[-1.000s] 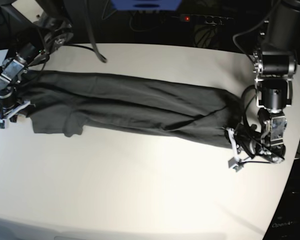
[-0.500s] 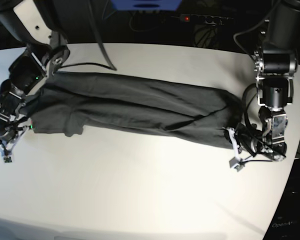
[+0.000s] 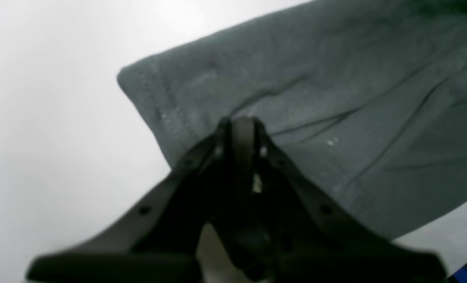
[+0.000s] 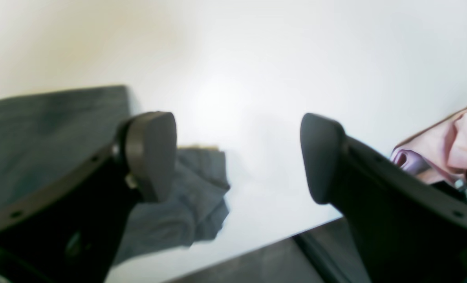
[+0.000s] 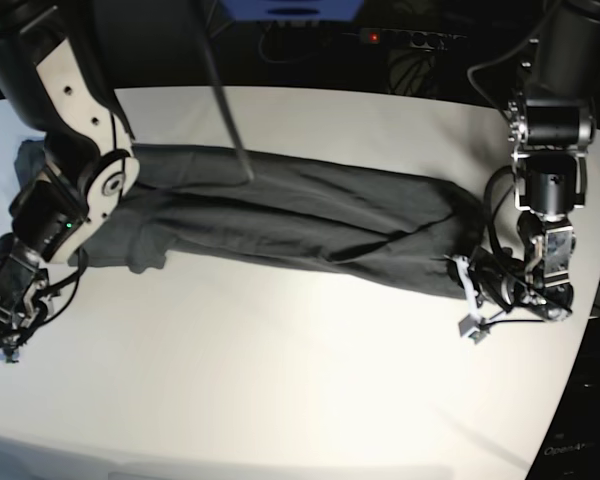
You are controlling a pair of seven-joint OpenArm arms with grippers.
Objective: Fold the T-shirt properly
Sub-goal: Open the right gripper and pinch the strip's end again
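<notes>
Left claw (image 5: 477,292) sits low, pinching the T-shirt (image 5: 300,215) hem at the desk (image 5: 310,400) edge; right claw (image 4: 237,157) hangs spread, holding nothing.

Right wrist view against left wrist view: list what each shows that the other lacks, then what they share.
Only the right wrist view shows the right pincer standing open over bare table, nothing between its pads, a small bunched fold of cloth lying below it, the table's edge, and something pink at the far right, too blurred to name.

Only the left wrist view shows the left pincer shut, its tips pressed together at a stitched hem near a corner of the cloth.

Both show the dark grey T-shirt lying on the white table.
</notes>
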